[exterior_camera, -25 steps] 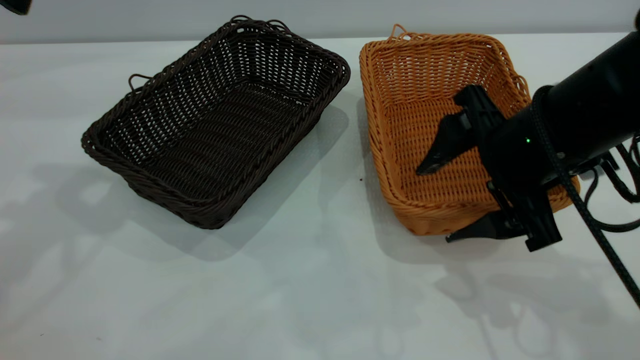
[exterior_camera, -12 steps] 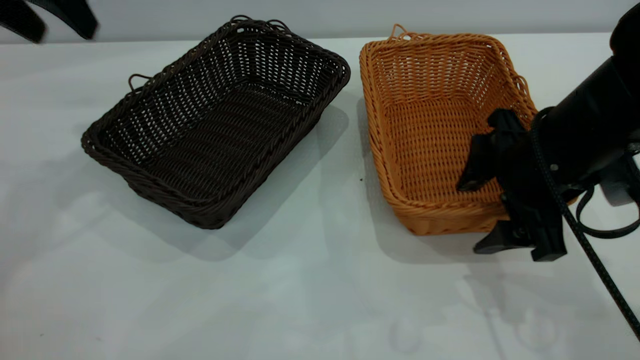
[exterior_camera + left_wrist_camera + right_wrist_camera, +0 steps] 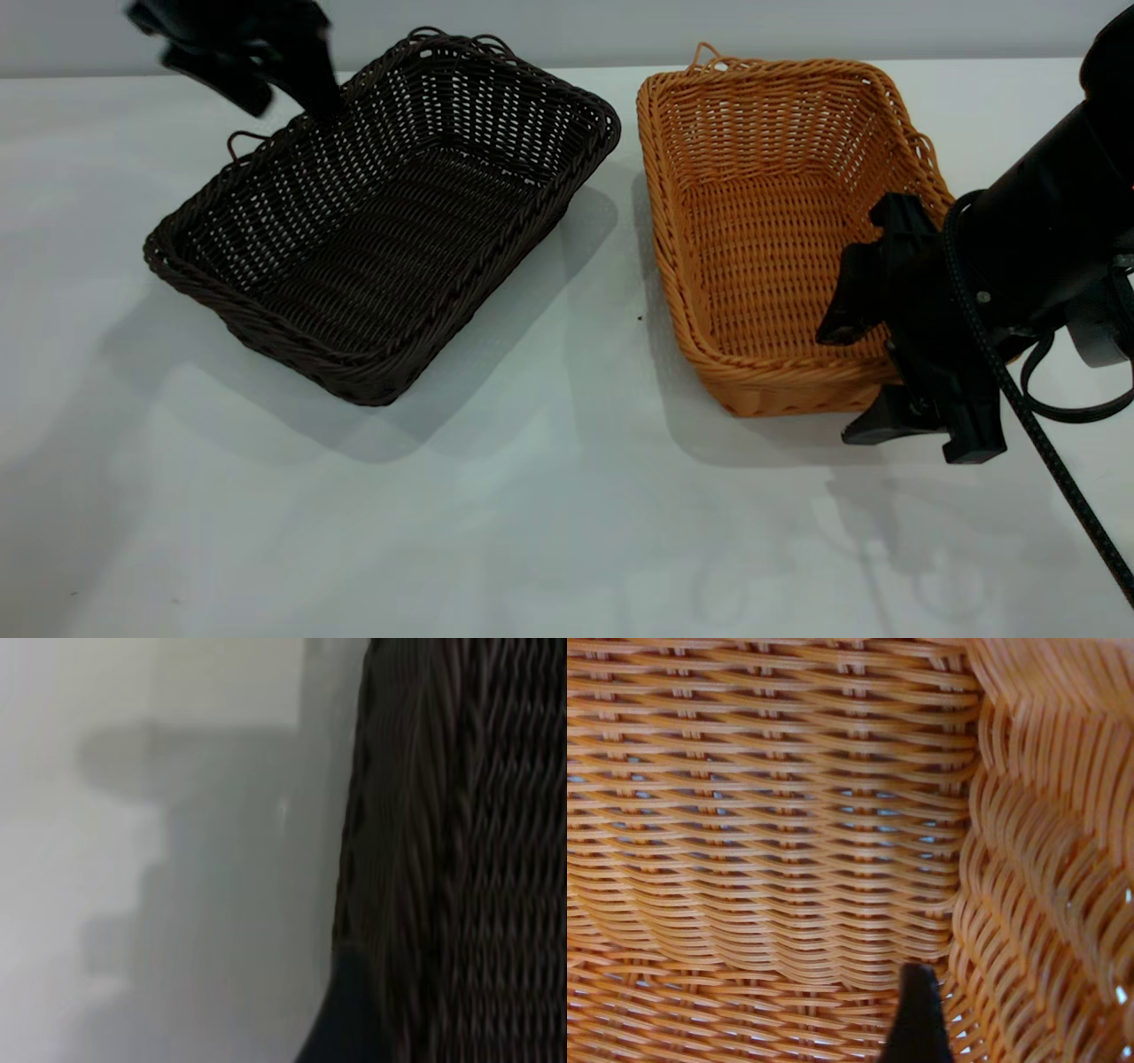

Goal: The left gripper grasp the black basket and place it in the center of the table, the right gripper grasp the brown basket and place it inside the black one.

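The left claw [image 3: 266, 84] has swung in over the black basket [image 3: 390, 213], fingers apart; the right claw [image 3: 855, 377] straddles the brown basket [image 3: 780, 230] rim, unclamped.

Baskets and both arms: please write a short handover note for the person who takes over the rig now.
Left end effector: open, above the far left rim of the black basket, holding nothing.
Right end effector: open, straddling the near right corner of the brown basket, one finger inside, one outside; not closed.
Both baskets stand side by side on the table, apart.
Done: nothing placed.
Left: grasp the black basket, centre it, then put the brown one inside.
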`<action>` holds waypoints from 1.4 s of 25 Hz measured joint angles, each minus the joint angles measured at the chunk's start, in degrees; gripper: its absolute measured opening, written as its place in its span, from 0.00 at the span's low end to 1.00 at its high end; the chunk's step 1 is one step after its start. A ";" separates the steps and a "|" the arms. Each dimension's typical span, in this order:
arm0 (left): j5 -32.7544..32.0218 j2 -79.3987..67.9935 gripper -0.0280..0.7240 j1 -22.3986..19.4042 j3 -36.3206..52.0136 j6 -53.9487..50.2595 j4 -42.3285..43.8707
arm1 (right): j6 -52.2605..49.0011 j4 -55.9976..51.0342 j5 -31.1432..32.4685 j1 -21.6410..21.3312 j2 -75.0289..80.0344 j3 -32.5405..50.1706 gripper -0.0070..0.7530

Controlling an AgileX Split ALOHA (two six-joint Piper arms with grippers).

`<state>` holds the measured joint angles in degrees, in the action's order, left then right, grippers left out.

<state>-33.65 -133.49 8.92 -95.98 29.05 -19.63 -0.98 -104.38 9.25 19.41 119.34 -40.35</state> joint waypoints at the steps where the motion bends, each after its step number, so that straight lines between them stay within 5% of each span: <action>1: 0.13 -1.18 0.77 0.29 -0.80 0.04 0.00 | 0.00 0.00 0.00 0.00 0.00 0.00 0.65; 8: 2.00 -8.05 0.71 0.50 -2.16 0.06 1.51 | 0.00 0.00 0.00 0.00 0.00 -0.04 0.48; 15: 2.39 -8.59 0.33 0.45 -2.35 0.06 2.86 | 0.98 -0.19 -0.18 0.00 0.04 -0.10 0.10; 18: 2.25 -8.66 0.17 0.45 -2.35 0.58 3.06 | 1.30 -0.23 -0.30 0.00 -0.11 -0.10 0.09; 22: 1.61 -8.66 0.15 0.45 -2.35 2.13 2.90 | 5.90 -0.01 -0.41 -2.19 -2.98 -0.10 0.09; 27: 0.21 -8.66 0.15 0.45 -2.41 6.21 2.66 | 16.73 2.44 1.24 -11.22 -8.58 -0.79 0.09; 30: -1.05 -8.66 0.15 0.56 -2.41 11.54 2.09 | 23.31 8.32 8.16 -18.33 -10.16 -4.04 0.09; 35: -2.39 -8.66 0.15 2.65 -2.41 24.59 -0.69 | 25.14 24.24 29.18 -26.15 -10.45 -13.13 0.09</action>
<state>-36.03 -142.14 11.57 -98.38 53.64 -20.31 24.16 -80.15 38.43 -6.74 108.88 -53.48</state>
